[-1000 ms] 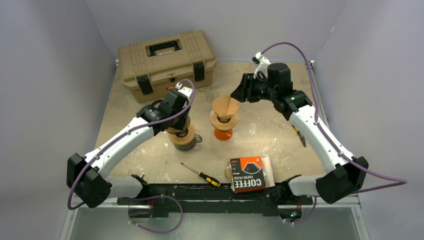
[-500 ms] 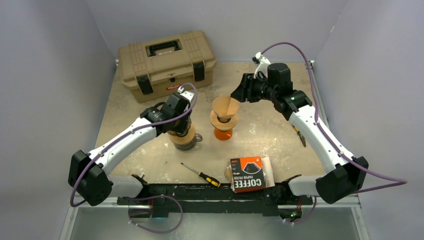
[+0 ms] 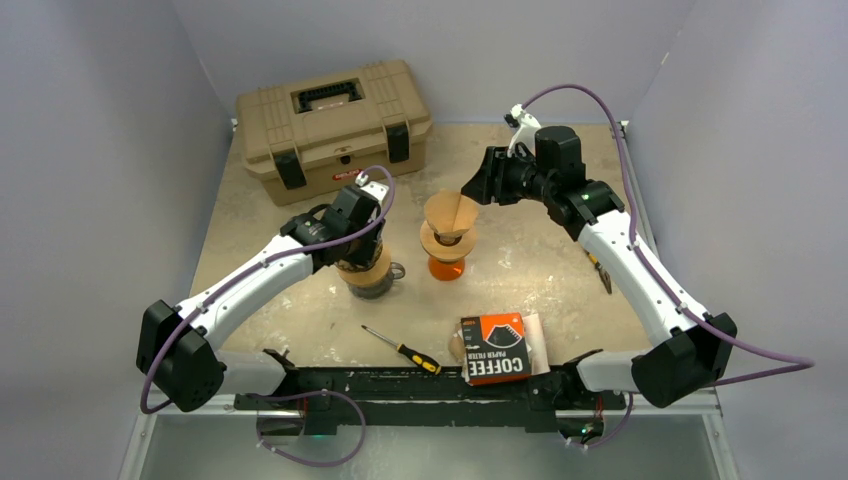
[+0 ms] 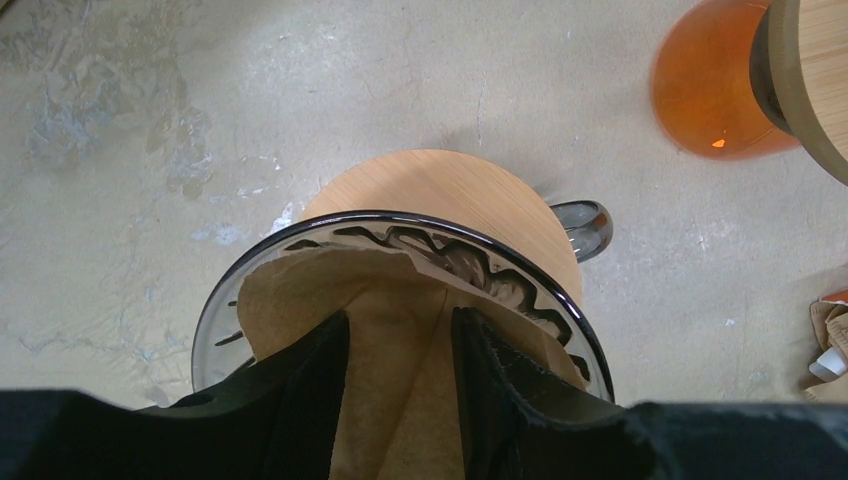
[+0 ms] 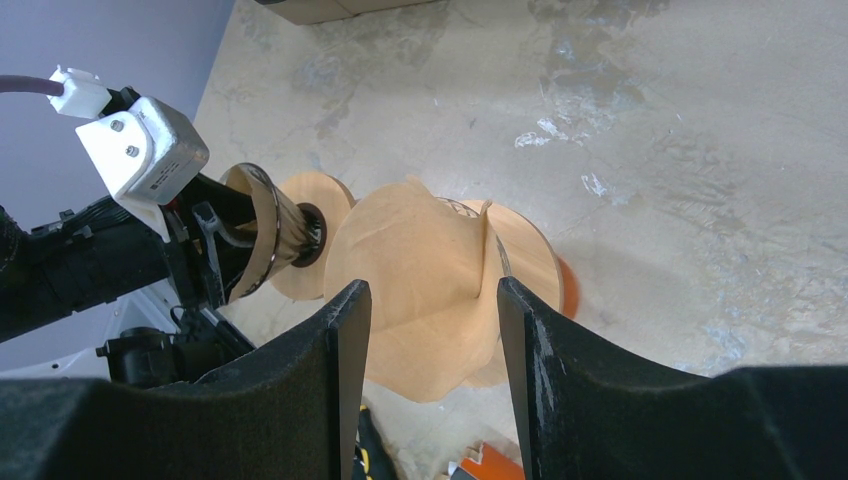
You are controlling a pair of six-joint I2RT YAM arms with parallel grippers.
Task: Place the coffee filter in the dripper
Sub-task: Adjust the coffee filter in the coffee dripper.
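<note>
A smoked-glass dripper point(image 4: 520, 290) on a round wooden base point(image 4: 450, 190) stands left of centre point(image 3: 370, 272). A brown paper coffee filter point(image 4: 390, 290) lies inside it. My left gripper point(image 4: 400, 315) reaches down into it, its fingers apart and resting on the paper; it also shows in the top view point(image 3: 360, 248). A second dripper point(image 3: 447, 248), orange with a wooden collar, holds another brown filter point(image 5: 420, 260). My right gripper point(image 5: 432, 285) is open and empty, hovering just behind and above it point(image 3: 472, 187).
A tan toolbox point(image 3: 333, 120) stands at the back left. A screwdriver point(image 3: 402, 349) and an orange-and-black coffee filter box point(image 3: 495, 346) lie near the front edge. A small tool point(image 3: 600, 272) lies by the right arm.
My left arm has lowered slightly, and the glass dripper under it has nudged a little away from the near edge. The right arm has not moved.
</note>
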